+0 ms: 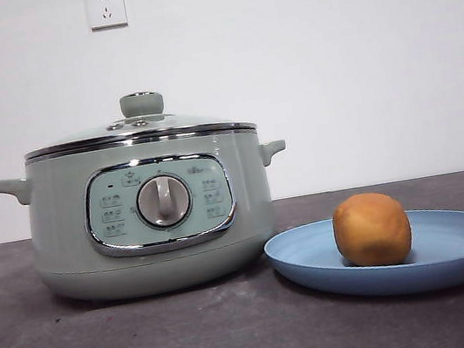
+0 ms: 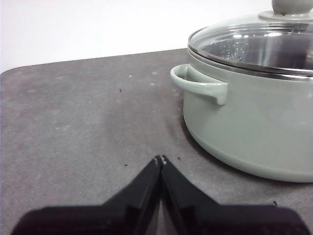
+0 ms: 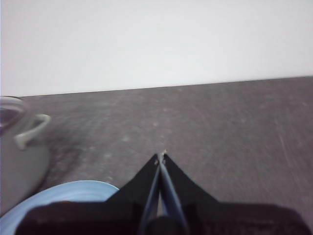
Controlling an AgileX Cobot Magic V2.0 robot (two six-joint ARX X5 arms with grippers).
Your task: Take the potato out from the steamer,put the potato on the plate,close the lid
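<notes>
Potato [image 1: 371, 229] sits on plate [image 1: 459, 266], far from both jaws. Lid [image 1: 139, 133] already on steamer [image 1: 153, 231]. Left gripper [image 2: 161, 159] shut, empty, beside steamer. Right gripper [image 3: 161, 155] shut, empty, near plate. Job looks done; arms need only wait.

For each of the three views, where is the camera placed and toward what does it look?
Front view: low at table height, facing the steamer, lid, potato on the plate; no robot part shows.
Left wrist view: on the left arm, behind the left gripper, jaws shut, facing the steamer's handle.
Right wrist view: behind the right gripper, jaws shut; steamer and plate edge shared.
</notes>
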